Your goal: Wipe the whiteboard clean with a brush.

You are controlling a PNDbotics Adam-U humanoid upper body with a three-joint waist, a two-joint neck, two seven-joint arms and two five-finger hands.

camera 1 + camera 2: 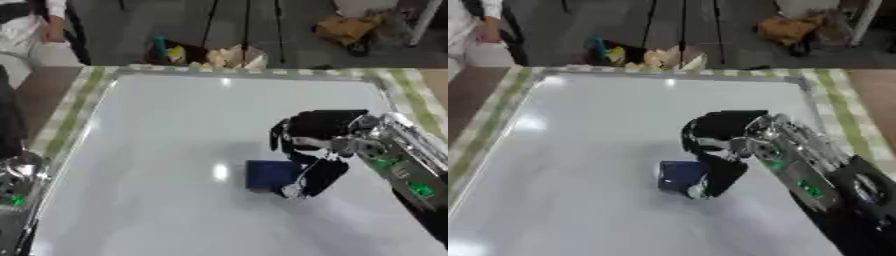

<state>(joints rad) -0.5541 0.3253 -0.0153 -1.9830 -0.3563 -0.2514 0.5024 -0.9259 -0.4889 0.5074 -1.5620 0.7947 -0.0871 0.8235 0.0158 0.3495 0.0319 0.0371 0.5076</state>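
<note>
So the robot looks to be mid-grasp here. The right hand (317,150) comes in from the right side of the frame with its fingers curled down around a dark blue block, the brush (269,174), which sits flat on the whiteboard (166,150) a bit right of and below the center. The board looks clean already, no marks that can be made out, just glare spots. The next move probably calls for dragging the brush sideways across the surface while keeping it pressed flat, likely toward the big untouched left half.

View differences: the left eye view catches a silver bit of the left arm (19,180) at the lower left edge, but its hand isn't visible. The right eye view doesn't show that at all, though it gives more of the right forearm (807,175) with its green lights.
</note>
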